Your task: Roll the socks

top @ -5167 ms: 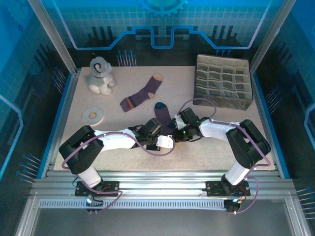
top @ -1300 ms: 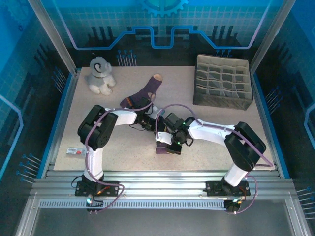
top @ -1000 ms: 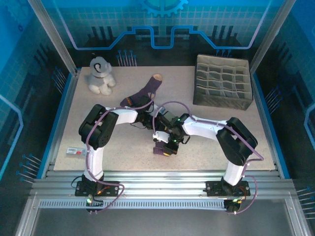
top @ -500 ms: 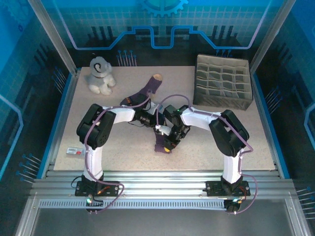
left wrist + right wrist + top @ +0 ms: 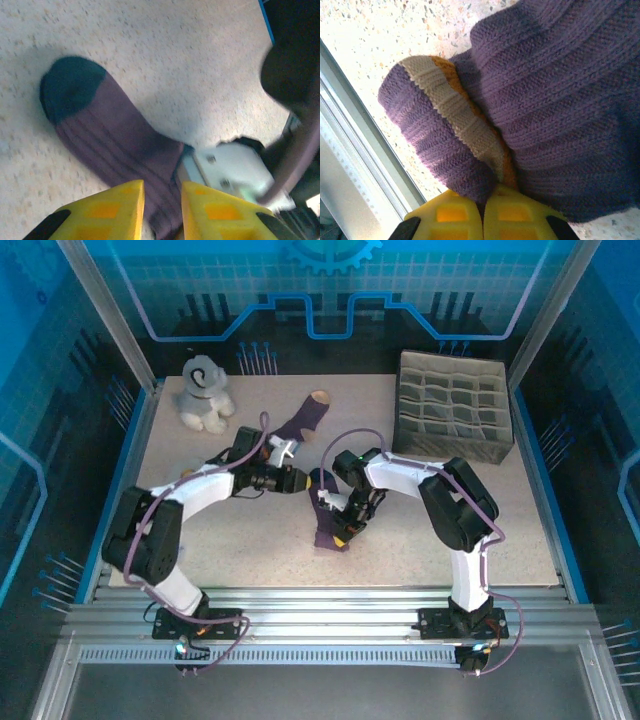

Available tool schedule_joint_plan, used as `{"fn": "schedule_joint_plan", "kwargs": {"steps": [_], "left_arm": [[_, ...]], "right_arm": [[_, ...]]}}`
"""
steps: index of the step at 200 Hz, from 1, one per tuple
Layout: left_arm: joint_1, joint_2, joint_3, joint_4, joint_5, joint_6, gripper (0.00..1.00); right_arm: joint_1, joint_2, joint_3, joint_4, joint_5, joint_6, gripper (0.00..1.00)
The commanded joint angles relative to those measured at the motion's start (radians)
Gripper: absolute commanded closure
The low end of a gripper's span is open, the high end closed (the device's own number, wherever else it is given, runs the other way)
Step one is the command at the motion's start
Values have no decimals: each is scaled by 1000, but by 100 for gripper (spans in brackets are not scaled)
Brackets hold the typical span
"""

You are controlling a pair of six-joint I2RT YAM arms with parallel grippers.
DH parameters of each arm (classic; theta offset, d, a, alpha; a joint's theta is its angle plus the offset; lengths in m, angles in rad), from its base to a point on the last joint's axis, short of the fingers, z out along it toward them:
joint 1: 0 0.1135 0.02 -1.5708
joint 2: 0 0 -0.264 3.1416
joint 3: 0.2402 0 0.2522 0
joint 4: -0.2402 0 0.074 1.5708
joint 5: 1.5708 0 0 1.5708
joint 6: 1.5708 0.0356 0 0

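L gripper (image 5: 162,195): jaws a crack apart over navy-toe sock (image 5: 115,145), no clear grip.
R gripper (image 5: 483,200): clamped tight on same sock's cuff.
Tan-toe sock (image 5: 303,423): far, mid-table.

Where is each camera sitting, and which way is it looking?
Top external: above and behind, looking down at the table; left arm and right arm show.
Left wrist: on the left arm, looking down past the left gripper at the navy-toed sock.
Right wrist: on the right arm, looking past the right gripper, pinching that sock's cuff.
All three share this sock.
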State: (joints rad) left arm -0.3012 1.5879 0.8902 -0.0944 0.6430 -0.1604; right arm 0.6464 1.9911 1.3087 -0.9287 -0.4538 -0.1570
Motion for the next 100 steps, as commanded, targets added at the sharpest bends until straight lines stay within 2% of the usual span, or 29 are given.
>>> {"fn": "schedule_joint_plan", "kwargs": {"steps": [1,32,57,100], "left_arm": [[-32,-102,-124,88,-34,63,75],[-168,-248,-342,356,-110,110,70],[-265,-310,-459,514,-176,180,66],[-331,-299,-518,571,-220,271,63]], "right_arm": [[-21,67,-4,-2,128,7,100],[-21,83,9,-10,118,-4,100],[-22,89,16,-15,108,-13,100],[-28,92,17,-21,101,-26,100]]}}
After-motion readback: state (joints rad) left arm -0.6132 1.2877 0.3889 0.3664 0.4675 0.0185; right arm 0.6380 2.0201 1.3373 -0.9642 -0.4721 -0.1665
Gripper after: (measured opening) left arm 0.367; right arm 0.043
